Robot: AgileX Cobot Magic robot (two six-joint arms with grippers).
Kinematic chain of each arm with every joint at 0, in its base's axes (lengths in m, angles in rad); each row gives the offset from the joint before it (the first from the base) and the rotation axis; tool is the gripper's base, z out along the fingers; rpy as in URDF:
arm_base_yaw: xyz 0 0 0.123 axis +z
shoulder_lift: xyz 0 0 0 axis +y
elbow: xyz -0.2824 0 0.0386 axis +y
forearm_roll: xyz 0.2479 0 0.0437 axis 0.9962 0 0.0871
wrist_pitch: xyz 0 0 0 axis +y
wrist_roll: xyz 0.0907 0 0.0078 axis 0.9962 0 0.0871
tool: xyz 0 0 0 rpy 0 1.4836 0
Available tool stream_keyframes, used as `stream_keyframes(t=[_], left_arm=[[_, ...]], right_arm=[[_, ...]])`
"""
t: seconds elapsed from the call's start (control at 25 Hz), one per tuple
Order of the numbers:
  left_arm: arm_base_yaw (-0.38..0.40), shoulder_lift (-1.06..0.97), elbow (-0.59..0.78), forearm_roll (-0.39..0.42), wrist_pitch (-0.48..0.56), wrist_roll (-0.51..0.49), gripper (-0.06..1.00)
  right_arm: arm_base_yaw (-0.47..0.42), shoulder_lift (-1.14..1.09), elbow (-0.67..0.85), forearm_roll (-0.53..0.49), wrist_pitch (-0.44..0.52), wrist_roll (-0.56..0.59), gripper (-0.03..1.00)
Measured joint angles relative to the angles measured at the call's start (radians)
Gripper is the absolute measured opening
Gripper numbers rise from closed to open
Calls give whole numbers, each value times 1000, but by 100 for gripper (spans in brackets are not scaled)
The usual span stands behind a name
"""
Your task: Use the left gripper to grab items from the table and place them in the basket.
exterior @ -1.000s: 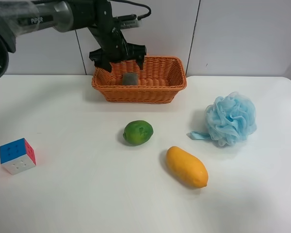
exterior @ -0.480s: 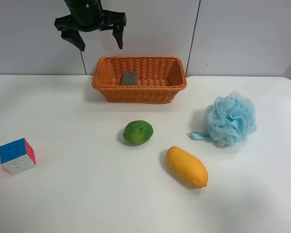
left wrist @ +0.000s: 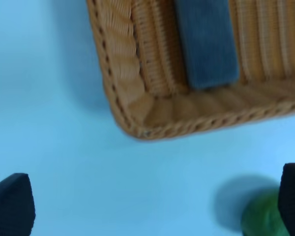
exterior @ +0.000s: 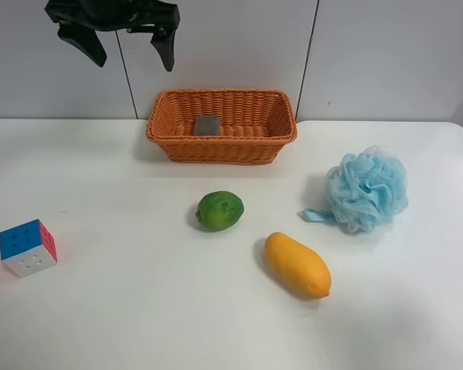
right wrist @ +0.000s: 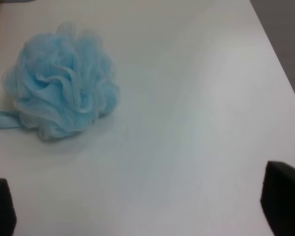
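My left gripper [exterior: 128,40] hangs open and empty, high up beyond the table's far left, away from the wicker basket [exterior: 274,129]. The grey eraser block [exterior: 207,125] lies inside the basket; it also shows in the left wrist view [left wrist: 205,42], with the basket's corner [left wrist: 132,105]. On the white table [exterior: 123,308] lie the puzzle cube [exterior: 28,247], green fruit [exterior: 220,210], orange mango [exterior: 296,265] and light-blue bath puff [exterior: 367,189]. My right gripper [right wrist: 147,206] is open, with the puff [right wrist: 64,101] ahead of it. The green fruit [left wrist: 263,219] shows blurred in the left wrist view.
A grey panelled wall [exterior: 386,54] stands behind the table's far edge. In the right wrist view the table's edge [right wrist: 278,59] runs beside a dark floor.
My left gripper rose from just above the basket, where the eraser stays, and moved up and to the exterior view's left, open and empty. The items on the table have not moved.
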Motion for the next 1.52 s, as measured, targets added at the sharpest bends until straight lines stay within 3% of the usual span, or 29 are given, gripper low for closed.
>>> stream_keyframes(t=[0.24,0.64,1.08,1.28,1.52], left_arm=[[0,-233,293,1,-13,26,99],[0,-717,827,0,-206,26,99],[1,-1213,1187,0,-207,83,99],[78,-1393,1302,-16,-206,152,99],[227,-1567,1378,-49,-203,218,99]], right_arm=[[0,0,0,0,0,0,99],[0,0,0,0,0,0,99],[0,0,0,0,0,0,99],[0,0,0,0,0,0,99],[0,0,0,0,0,0,99]])
